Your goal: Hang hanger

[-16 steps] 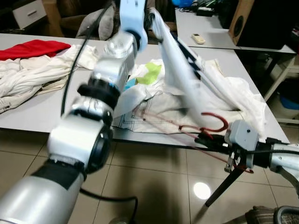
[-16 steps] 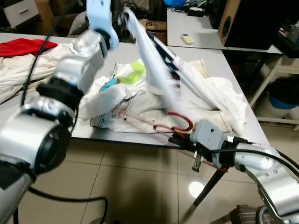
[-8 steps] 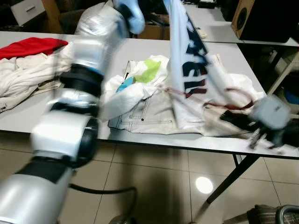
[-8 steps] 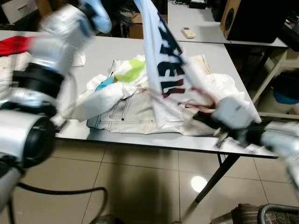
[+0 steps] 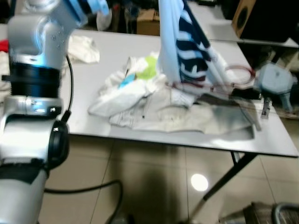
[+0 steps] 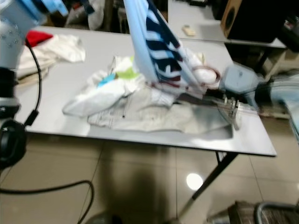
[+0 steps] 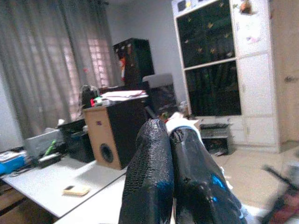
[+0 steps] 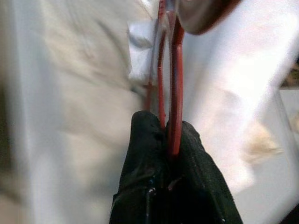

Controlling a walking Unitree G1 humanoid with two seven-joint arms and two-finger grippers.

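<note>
A white shirt with dark blue stripes (image 5: 187, 51) hangs lifted above the grey table (image 5: 88, 93). My left arm (image 5: 37, 51) reaches up at the left, and my left gripper (image 7: 169, 135) is shut with a bit of white cloth (image 7: 180, 122) pinched at its tips. The thin red wire hanger (image 8: 176, 84) lies level over the table's right part, its hook (image 5: 239, 70) beside the shirt's lower edge. My right gripper (image 8: 169, 140) is shut on the hanger's wires; its grey wrist (image 5: 273, 81) hovers above the table's right end.
Crumpled white clothes with green and blue patches (image 5: 135, 84) and pale trousers (image 5: 201, 116) lie under the shirt. More white clothes (image 6: 60, 46) and a red garment (image 6: 37, 37) lie far left. A second table with a remote (image 6: 188, 31) and a speaker (image 6: 252, 18) stands behind. A cable (image 5: 84, 189) crosses the floor.
My right gripper has carried the hanger up from the table's front edge to over the table beside the shirt. The left arm has lifted the shirt higher. The view has shifted too.
</note>
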